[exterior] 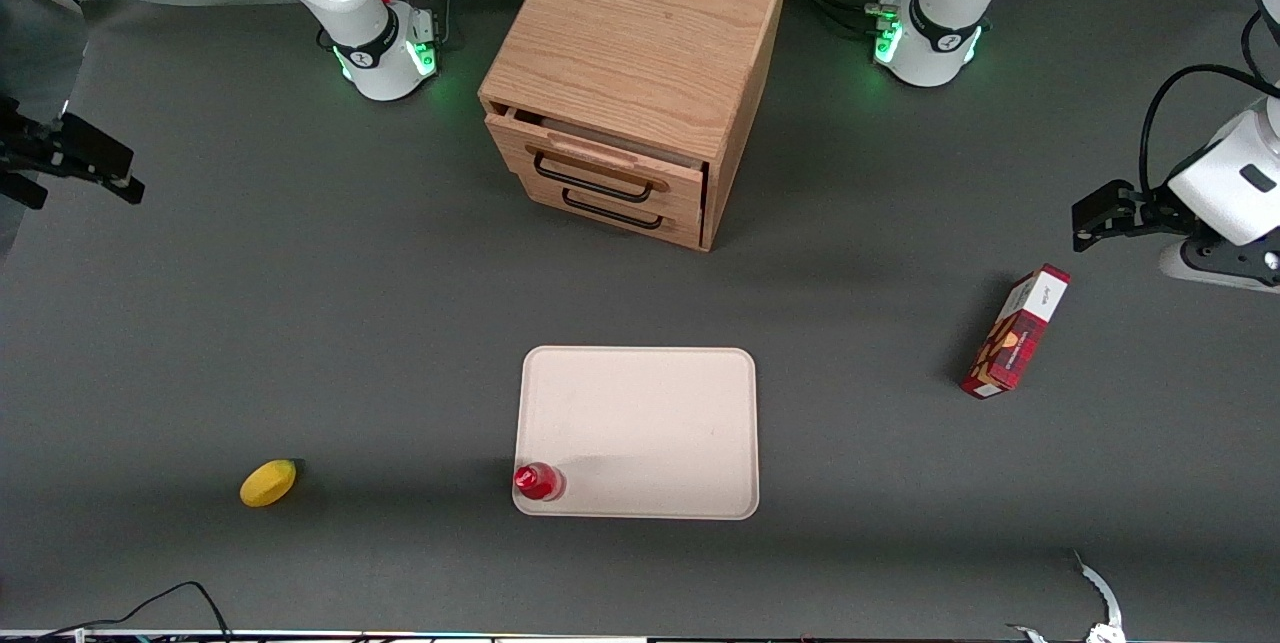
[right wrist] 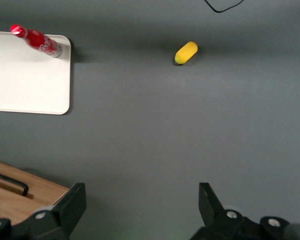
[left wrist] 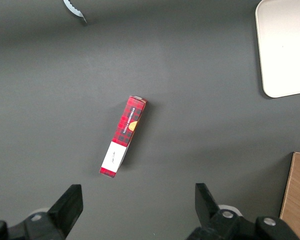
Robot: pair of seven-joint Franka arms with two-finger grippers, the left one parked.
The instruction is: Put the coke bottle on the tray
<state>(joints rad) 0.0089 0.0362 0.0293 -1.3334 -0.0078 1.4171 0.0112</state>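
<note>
Your coke bottle (exterior: 538, 482) already stands upright on the tray (exterior: 660, 403), tucked into the tray's lower-left corner in the front view, close against the rim. From the right wrist view you see it there too (right wrist: 37, 40), cap up and base on the pale surface of the tray (right wrist: 25, 85) just inside its rounded corner. So, as I judge it, the placing step is done and you are in the retreat.

Your tool (exterior: 70, 158) sits at the far left edge of the front view, well apart from the tray and raised over bare surface (exterior: 300, 323). Its fingers (right wrist: 70, 205) are spread wide and hold nothing; only grey surface shows between them.

What remains asks little of you. Keep the tool away from the tray, since the bottle is narrow, tall for its base and near the rim, and a brush from the arm could tip it off onto the surface. If you want a safer result you could re-grasp it and shift it toward the tray's middle, but I do not think the task requires that.

The other things do not concern you: the yellow lemon (exterior: 268, 483) lower left, the wooden cabinet (exterior: 640, 73) at upper centre with its top drawer slightly out, and the red carton (exterior: 1015, 333) at the right.
</note>
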